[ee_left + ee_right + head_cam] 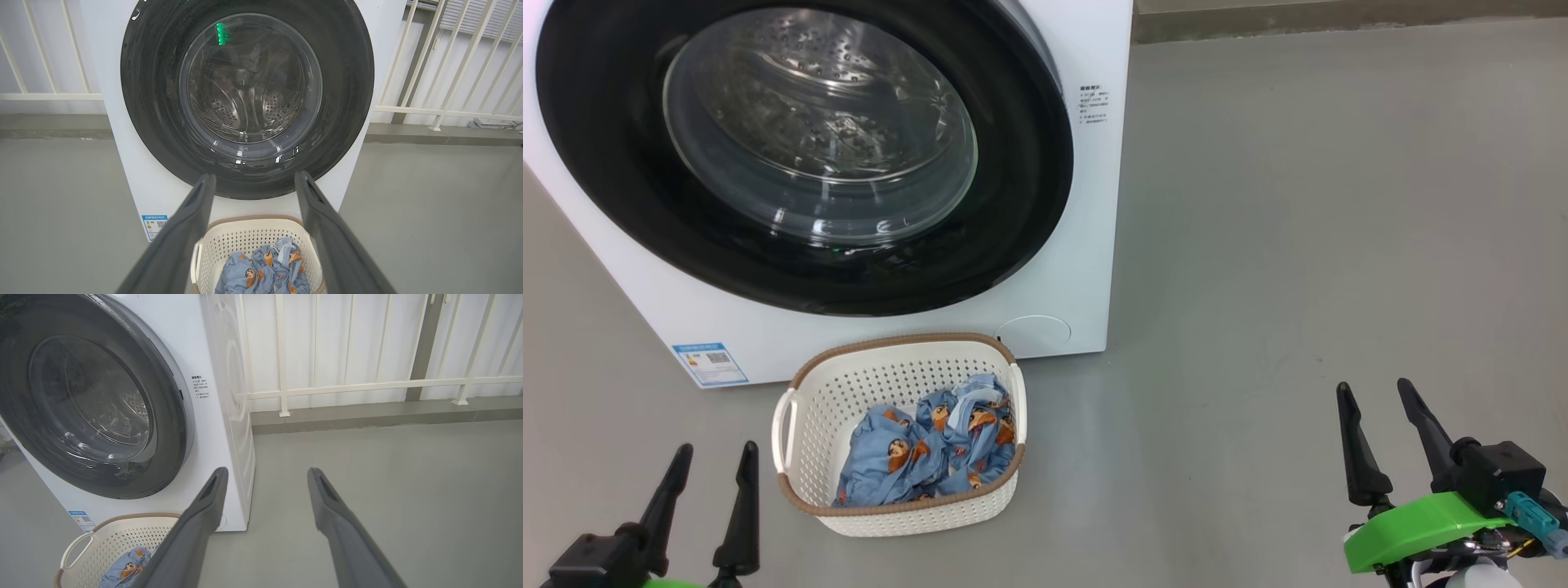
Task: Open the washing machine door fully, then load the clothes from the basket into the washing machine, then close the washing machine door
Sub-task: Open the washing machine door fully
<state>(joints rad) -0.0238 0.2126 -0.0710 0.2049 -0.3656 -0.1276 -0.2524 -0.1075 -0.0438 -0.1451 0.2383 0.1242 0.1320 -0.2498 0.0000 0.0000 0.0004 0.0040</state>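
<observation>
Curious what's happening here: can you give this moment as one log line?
washing machine door: shut | clothes: in basket | left gripper: open, empty | right gripper: open, empty

Head cam looks fwd and steeply down: washing machine (1086, 245) at 11 o'clock, basket (890, 392) near 6. Left wrist cam sits low, facing the door (155, 102) square-on, fairly near. Right wrist cam sees it obliquely at 9 o'clock, prob. from further right. All share door + basket.
</observation>
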